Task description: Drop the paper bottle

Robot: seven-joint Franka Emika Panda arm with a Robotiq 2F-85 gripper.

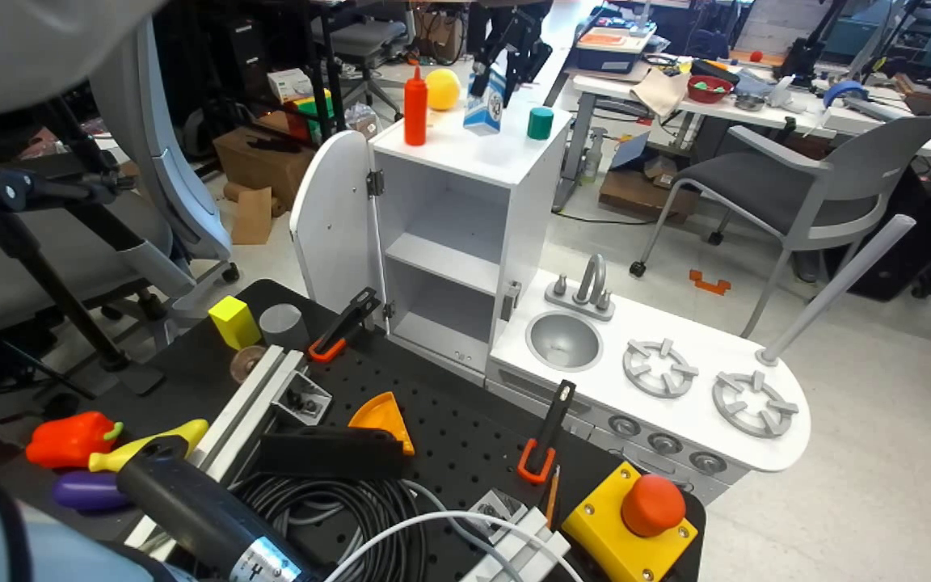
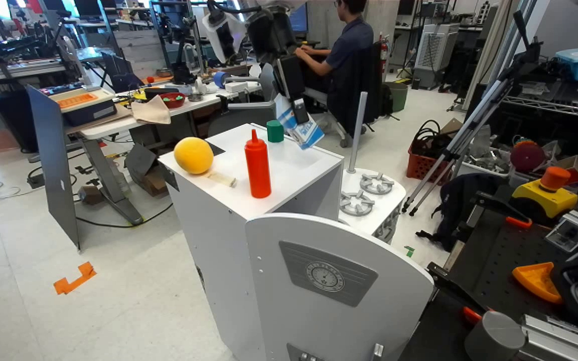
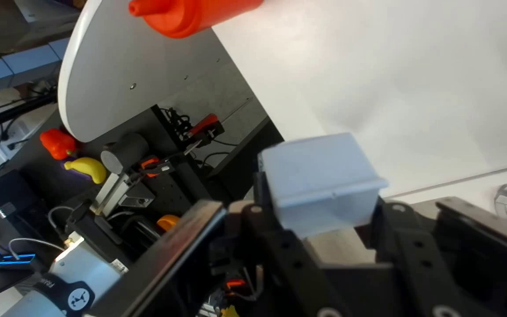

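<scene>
As the end effector [image 3: 318, 204] grips one paper bottle [image 2: 308, 132], one red bottle [image 2: 258, 171] stands on one cabinet [image 2: 203, 235]

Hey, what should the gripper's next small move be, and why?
Probably tip the paper bottle nearer upright over the white cabinet top before releasing: the gripper holds it and, in an exterior view, it leans, so dropped now it might topple.

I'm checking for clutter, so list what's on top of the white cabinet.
A red bottle, a yellow ball, a green cylinder and a pale strip. The gripper holds the paper bottle aloft. A dark patch shows behind the ball; whatever these things cover can't be seen.
</scene>
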